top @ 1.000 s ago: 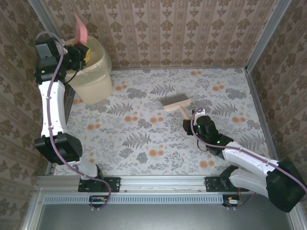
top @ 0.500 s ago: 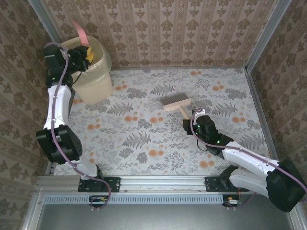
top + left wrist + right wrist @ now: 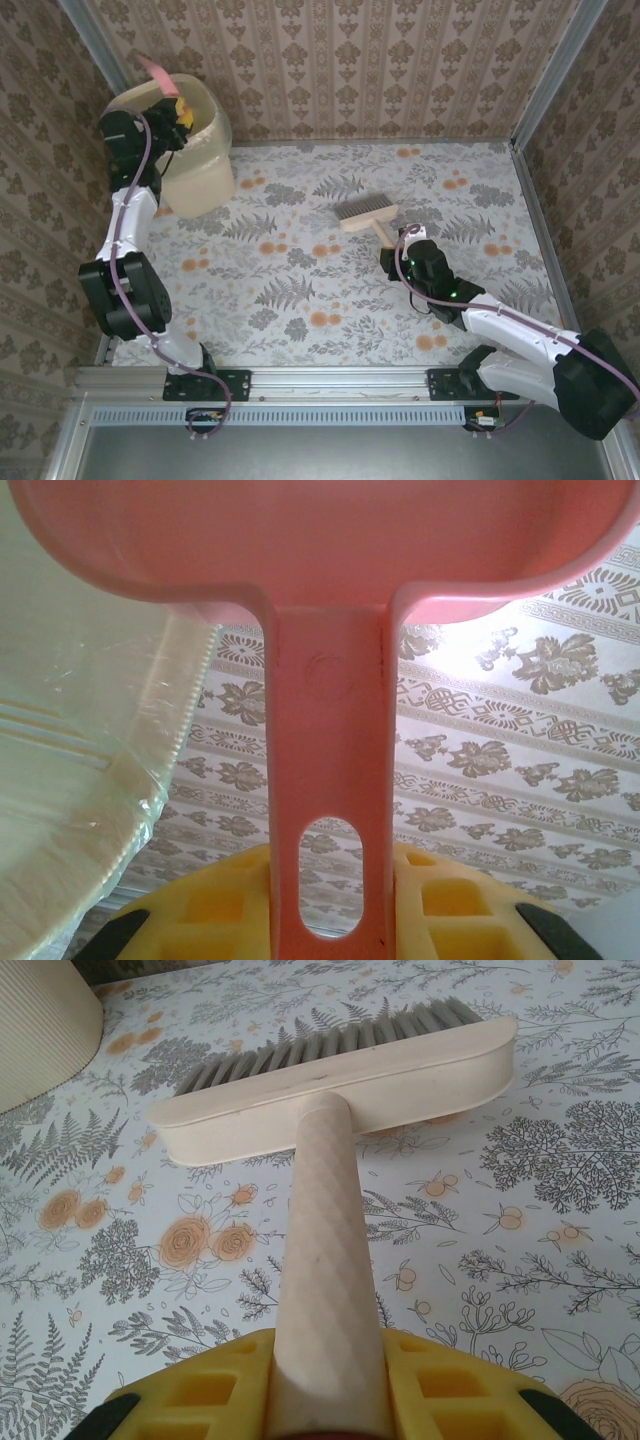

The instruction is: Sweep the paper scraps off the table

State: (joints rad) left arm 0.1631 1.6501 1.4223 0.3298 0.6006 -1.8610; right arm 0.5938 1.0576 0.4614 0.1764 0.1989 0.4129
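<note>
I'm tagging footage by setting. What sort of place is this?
Probably a staged robot test cell, not a real room: wallpapered walls boxed by a metal frame, a cloth-covered table, and a left arm and right arm bolted to the near rail.

Left arm [image 3: 122, 225]: white link shells, black joint housings, black base plate [image 3: 205, 385]. A mauve cable [image 3: 147, 150] runs outside the shells. Right arm [image 3: 510, 330]: same white-and-black build, mauve cable [image 3: 399, 262], small green light [image 3: 452, 296] on its black wrist section. Left gripper [image 3: 330, 920] and right gripper [image 3: 325, 1405]: yellow fingers [image 3: 215, 910] moulded with square recesses, black at the outer corners.
</note>
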